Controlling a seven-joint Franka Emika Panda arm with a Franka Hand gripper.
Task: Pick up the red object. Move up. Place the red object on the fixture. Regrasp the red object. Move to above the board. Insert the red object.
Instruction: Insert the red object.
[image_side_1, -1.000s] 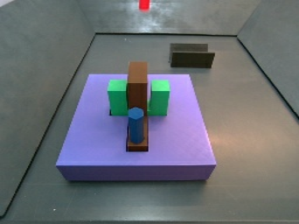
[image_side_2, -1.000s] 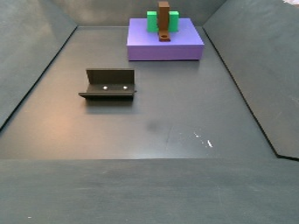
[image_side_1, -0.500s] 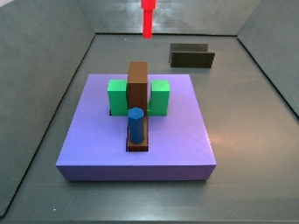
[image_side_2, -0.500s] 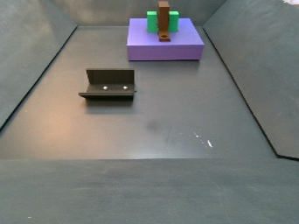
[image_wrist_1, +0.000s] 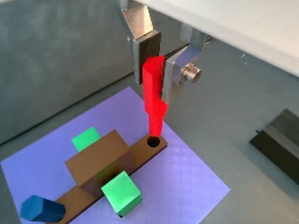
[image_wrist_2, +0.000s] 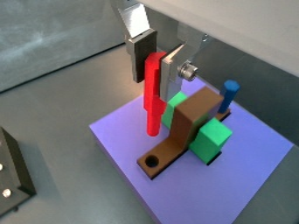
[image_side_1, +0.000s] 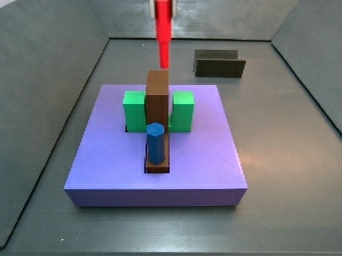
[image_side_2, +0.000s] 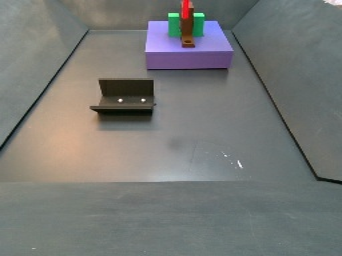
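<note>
The end effector is clamped on the upper end of the red peg, which hangs upright above the purple board, its lower tip just over the round hole at the end of the brown block. To do the insertion well, the robot should centre the tip on that hole in both wrist views, keep the peg vertical, and descend slowly without loosening. The fixture stands empty, well apart from the board.

Slim red object hangs upright in the gripper, above the purple board.
</note>
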